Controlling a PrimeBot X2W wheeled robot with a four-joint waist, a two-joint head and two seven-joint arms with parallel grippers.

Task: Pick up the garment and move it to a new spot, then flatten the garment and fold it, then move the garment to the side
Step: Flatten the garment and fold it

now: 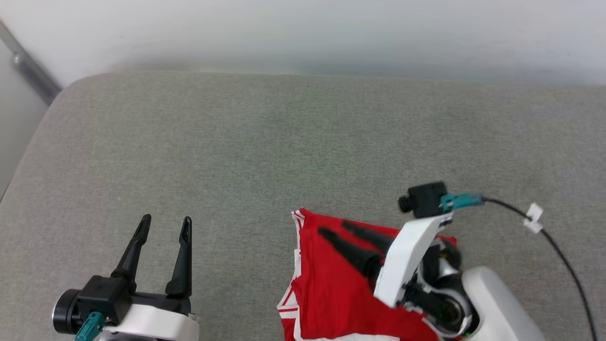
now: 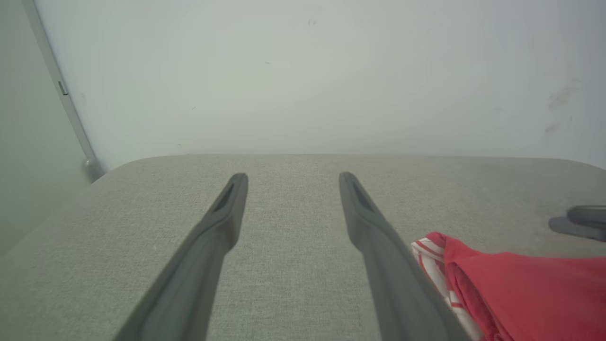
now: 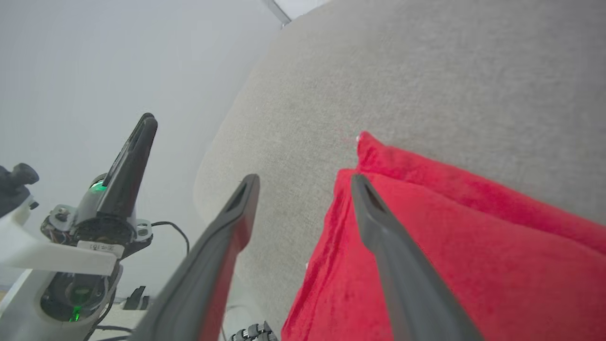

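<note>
- The garment [image 1: 331, 293] lies bunched or folded at the lower middle-right of the head view. Its long axis runs up-frame and its lower end passes off the bottom edge.
- Striped trim [image 1: 296, 265] marks its left edge, the side facing the free arm.
- The right gripper [image 1: 335, 228] hangs directly over the red cloth with jaws apart and nothing between them, fingers pointing to the upper left.
- The left gripper [image 1: 165, 220] sits at the lower left, also spread wide and empty, well apart from the garment across bare padding.
- The right arm is plainly nearer, so any regrasp probably falls to it.
- The grey padded surface [image 1: 236, 142] is open above and to the left. Its rounded corner is at the upper left, and a black cable [image 1: 563, 255] trails at the right.
</note>
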